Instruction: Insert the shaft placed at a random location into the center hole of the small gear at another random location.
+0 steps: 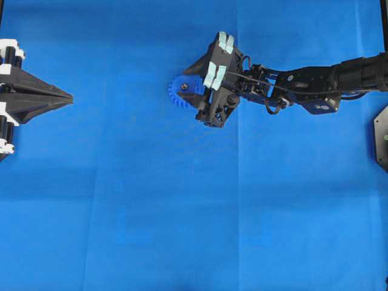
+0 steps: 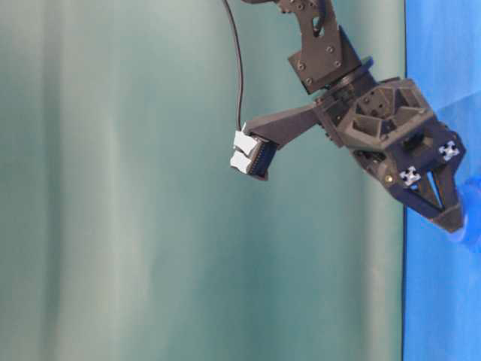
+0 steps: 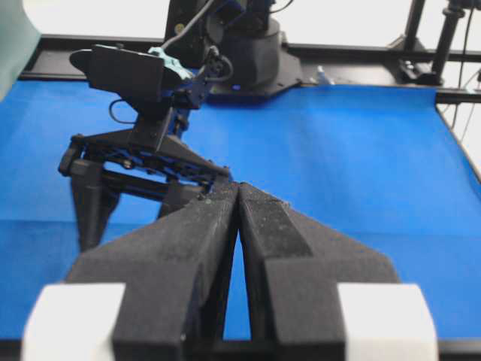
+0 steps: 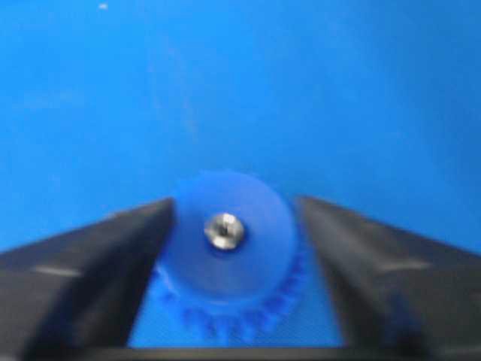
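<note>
1. Counting the task's things gives one small gear [image 4: 229,248] and one shaft [image 4: 224,230], with two arms over a blue cloth [image 1: 182,230].
2. The small gear lies flat on the cloth, above the middle of the overhead view, teeth showing around its rim.
3. The shaft's silvery end shows at the middle of the gear's hub, seated in the center hole [image 1: 183,88]; the hole itself is covered by it.
4. The right gripper [image 4: 234,259] stands wide apart, one finger on either side of the gear; in the blurred wrist view I cannot tell whether the fingers touch the hub, and nothing is clamped.
5. From overhead, the right gripper's fingers hide only parts of the gear.
6. The right arm [image 1: 315,85] reaches in from the right edge, its wrist tipped down toward the cloth.
7. The left gripper [image 3: 238,197] sits at the left edge, well apart from the gear, its two fingers pressed together with nothing between them, pointing level toward the middle.
</note>
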